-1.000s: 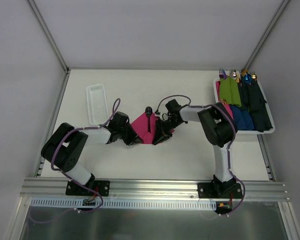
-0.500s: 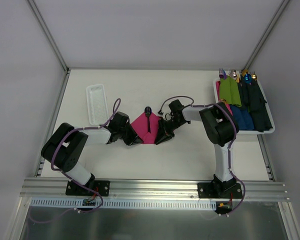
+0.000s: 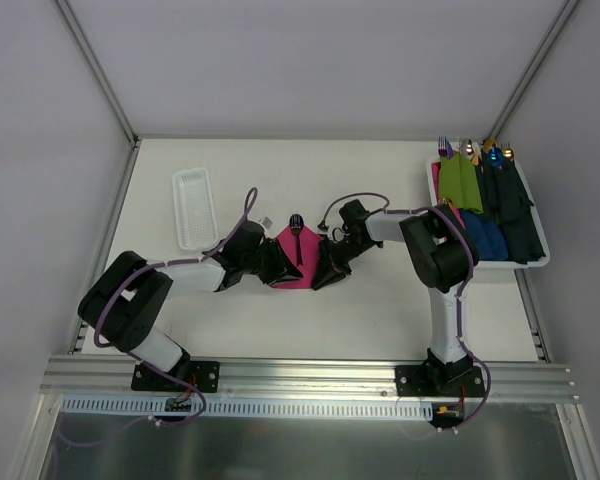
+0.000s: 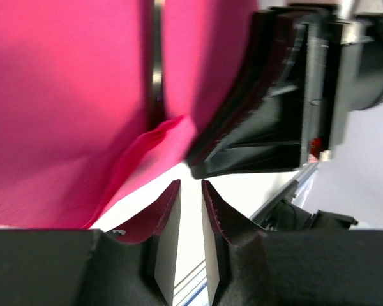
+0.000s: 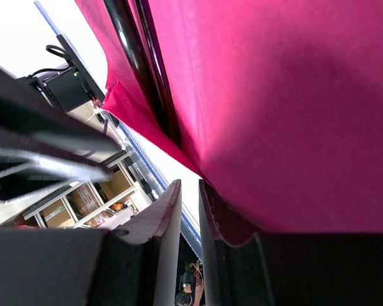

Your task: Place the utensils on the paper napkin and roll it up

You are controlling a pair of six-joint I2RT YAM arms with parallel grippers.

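Flanking a magenta paper napkin (image 4: 64, 95) near the middle of the white desk (image 3: 380, 180), two black robot arms converge on it from either side.

At 2 to 3 o'clock a white rectangular tray (image 3: 538, 262) holds rolled bundles side by side: a green bundle (image 3: 458, 185), a blue bundle (image 3: 480, 238) and dark navy bundles (image 3: 517, 215). Gold, silver and blue utensil tips (image 3: 477, 150) poke from their far ends. At 10 o'clock lies a narrow ribbed tray (image 3: 193, 205), also white.

The thin, matte napkin lies spread open. The glossy dark spoon (image 3: 297, 222) lies on top of it, its bowl jutting past the napkin's 12 o'clock edge. The right wrist view shows a slim dark line (image 5: 156, 67) close beside the spoon's handle.

The left pincer (image 4: 190, 183) sits at the napkin's 9 o'clock side, its tips parted by a narrow gap. Bare desk shows between them, and they stop just short of a raised pink flap. The right pincer (image 5: 189, 183), at the 3 o'clock side, shows the same narrow gap with nothing seen in it. Pink paper reaches down to one tip there; whether they touch cannot be told. From above, both black bodies hide the napkin's side edges.
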